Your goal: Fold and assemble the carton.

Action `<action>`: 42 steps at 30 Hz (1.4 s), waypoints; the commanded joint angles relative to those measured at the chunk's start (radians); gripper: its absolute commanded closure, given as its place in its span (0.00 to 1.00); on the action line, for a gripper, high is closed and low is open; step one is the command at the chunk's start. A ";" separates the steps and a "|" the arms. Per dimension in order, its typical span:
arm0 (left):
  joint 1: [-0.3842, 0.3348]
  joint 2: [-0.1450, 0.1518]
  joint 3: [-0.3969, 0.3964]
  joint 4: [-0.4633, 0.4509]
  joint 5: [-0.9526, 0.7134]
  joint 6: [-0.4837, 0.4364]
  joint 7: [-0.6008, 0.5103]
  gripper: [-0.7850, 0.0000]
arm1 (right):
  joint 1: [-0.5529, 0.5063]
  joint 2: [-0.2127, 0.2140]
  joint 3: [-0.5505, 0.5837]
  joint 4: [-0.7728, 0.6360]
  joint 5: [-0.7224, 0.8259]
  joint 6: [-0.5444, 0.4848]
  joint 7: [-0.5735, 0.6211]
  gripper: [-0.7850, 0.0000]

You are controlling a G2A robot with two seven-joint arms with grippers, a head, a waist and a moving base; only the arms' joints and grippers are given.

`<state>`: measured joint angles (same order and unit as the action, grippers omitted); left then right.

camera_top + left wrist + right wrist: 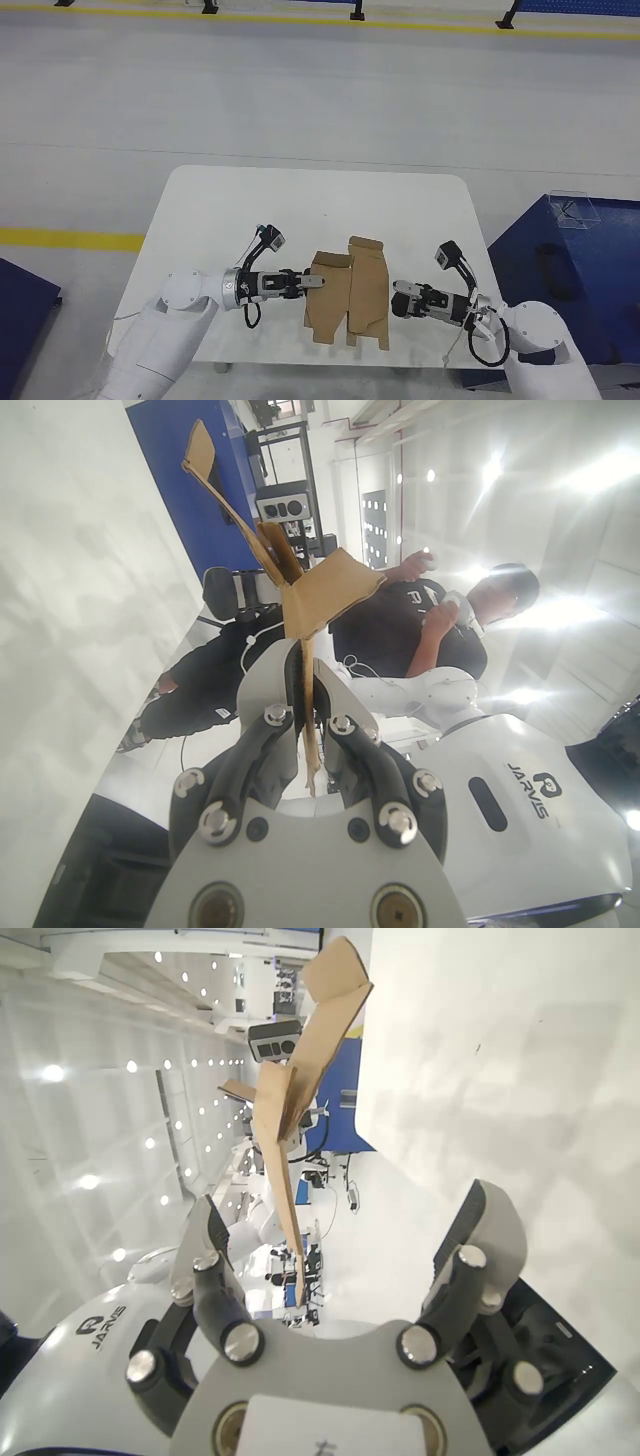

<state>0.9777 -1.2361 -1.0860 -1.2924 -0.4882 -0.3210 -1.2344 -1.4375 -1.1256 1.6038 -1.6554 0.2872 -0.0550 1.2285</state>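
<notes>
My left fingers [262,685] clamp the carton [348,295] by its left edge; my right fingers [482,1228] (spread wide) bracket its right edge without touching, its long axis crosswise between them.

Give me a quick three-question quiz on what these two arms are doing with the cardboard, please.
1. True or false: the left gripper is shut on the carton.
2. The right gripper is: A open, B shut on the carton, C shut and empty.
3. Fill in: the table is coloured ____.
Key: 1 true; 2 A; 3 white.
</notes>
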 commanded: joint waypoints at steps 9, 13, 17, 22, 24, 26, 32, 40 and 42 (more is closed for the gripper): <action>-0.018 -0.009 0.055 -0.001 0.022 0.008 0.012 1.00 | -0.009 -0.002 -0.043 0.051 0.137 -0.082 0.005 1.00; -0.027 -0.012 0.069 0.016 -0.003 0.021 -0.006 1.00 | -0.017 0.002 -0.043 0.039 0.136 -0.080 0.002 1.00; -0.036 -0.013 0.058 0.043 -0.103 0.058 -0.066 0.00 | -0.021 0.007 -0.041 0.028 0.132 -0.068 0.002 1.00; -0.044 0.011 -0.042 0.096 -0.148 0.070 -0.110 0.00 | -0.024 0.009 -0.036 0.024 0.124 -0.066 -0.009 1.00; -0.034 0.024 -0.088 0.108 -0.141 0.077 -0.117 0.00 | -0.024 0.009 -0.036 0.024 0.124 -0.066 -0.009 1.00; -0.023 0.039 -0.137 0.128 -0.134 0.088 -0.118 0.00 | -0.024 0.009 -0.036 0.024 0.124 -0.066 -0.009 1.00; -0.002 0.058 -0.200 0.160 -0.122 0.116 -0.095 0.00 | -0.018 0.011 -0.024 0.009 0.070 -0.111 -0.072 1.00; -0.002 0.058 -0.200 0.160 -0.122 0.116 -0.095 0.00 | -0.002 0.002 -0.036 -0.279 0.266 -0.257 -0.135 1.00; -0.002 0.058 -0.200 0.160 -0.122 0.116 -0.095 0.00 | 0.007 -0.001 -0.064 -0.350 0.254 -0.278 -0.158 1.00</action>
<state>0.9755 -1.1784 -1.2860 -1.1323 -0.6104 -0.2050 -1.3292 -1.4366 -1.1251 1.5567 -1.9584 0.5546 -0.3212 1.0832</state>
